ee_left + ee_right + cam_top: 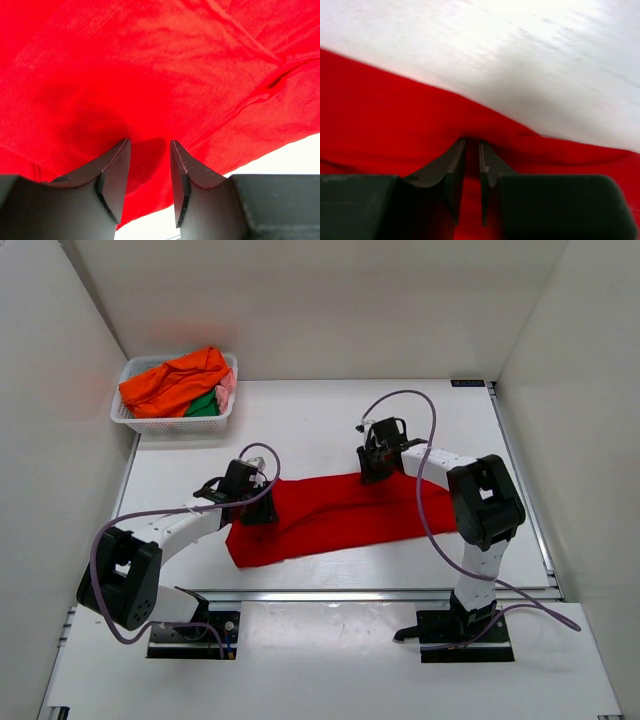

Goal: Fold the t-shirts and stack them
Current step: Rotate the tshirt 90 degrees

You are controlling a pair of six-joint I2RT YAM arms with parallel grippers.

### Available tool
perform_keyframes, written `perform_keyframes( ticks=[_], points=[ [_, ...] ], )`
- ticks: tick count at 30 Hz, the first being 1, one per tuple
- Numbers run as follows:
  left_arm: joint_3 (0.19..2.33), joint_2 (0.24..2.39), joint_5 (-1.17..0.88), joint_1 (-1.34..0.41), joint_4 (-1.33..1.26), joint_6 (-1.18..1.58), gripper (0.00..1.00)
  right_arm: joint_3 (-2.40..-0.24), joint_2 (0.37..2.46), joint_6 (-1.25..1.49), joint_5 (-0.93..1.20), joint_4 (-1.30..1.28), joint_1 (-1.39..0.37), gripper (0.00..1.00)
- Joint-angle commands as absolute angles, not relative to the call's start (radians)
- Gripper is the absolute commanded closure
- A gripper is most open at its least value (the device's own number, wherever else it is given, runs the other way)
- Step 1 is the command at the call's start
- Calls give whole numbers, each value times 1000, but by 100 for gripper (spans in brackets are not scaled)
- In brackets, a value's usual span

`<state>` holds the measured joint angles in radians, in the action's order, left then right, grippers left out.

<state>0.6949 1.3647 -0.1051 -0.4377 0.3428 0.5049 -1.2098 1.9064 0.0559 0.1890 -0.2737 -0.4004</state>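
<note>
The bright red t-shirt (330, 515) lies as a long, partly folded band across the middle of the table. My left gripper (252, 510) sits on its upper left edge; in the left wrist view (148, 142) the jaws stand apart with red cloth (165, 75) lying under and between them. My right gripper (372, 472) is at the shirt's far upper edge; in the right wrist view (472, 141) the jaws are nearly closed, pinching the red cloth's (380, 110) edge. The orange t-shirt (175, 380), green t-shirt (205, 406) and pink t-shirt (227, 388) lie bunched in the basket.
The white mesh basket (122, 418) stands at the table's far left corner. White walls enclose the table on the left, back and right. Purple cables loop off both arms above the shirt.
</note>
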Motion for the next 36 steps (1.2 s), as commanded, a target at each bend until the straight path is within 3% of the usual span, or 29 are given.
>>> perform_keyframes(
  ticks=[1, 7, 14, 18, 25, 28, 30, 31, 32, 36],
  points=[
    [699, 1327, -121, -443, 339, 509, 52, -1243, 1869, 46, 92, -244, -368, 85],
    [732, 1405, -74, -478, 324, 525, 52, -1140, 1714, 69, 13, -233, -313, 73],
    [915, 1630, -3, -494, 342, 520, 53, -1132, 1781, 158, -124, -415, -262, 74],
    [1106, 1816, 28, -489, 377, 503, 53, -1099, 1807, 291, -48, -567, -313, 77],
    [1765, 2230, 37, -442, 609, 410, 53, -798, 1609, 606, 81, -410, -618, 77],
    [2228, 2492, 29, -419, 806, 373, 53, -752, 1537, 745, 100, -284, -719, 82],
    [2701, 2745, -29, -393, 961, 383, 54, -759, 1502, 806, 72, -239, -762, 82],
    [2823, 2790, -49, -373, 977, 388, 56, -752, 1487, 807, 68, -189, -771, 82],
    [2829, 2819, -107, -367, 960, 408, 58, -752, 1486, 827, 46, -158, -787, 82],
    [2400, 2648, -103, -360, 676, 373, 56, -747, 1433, 770, 18, -77, -784, 81]
  ],
)
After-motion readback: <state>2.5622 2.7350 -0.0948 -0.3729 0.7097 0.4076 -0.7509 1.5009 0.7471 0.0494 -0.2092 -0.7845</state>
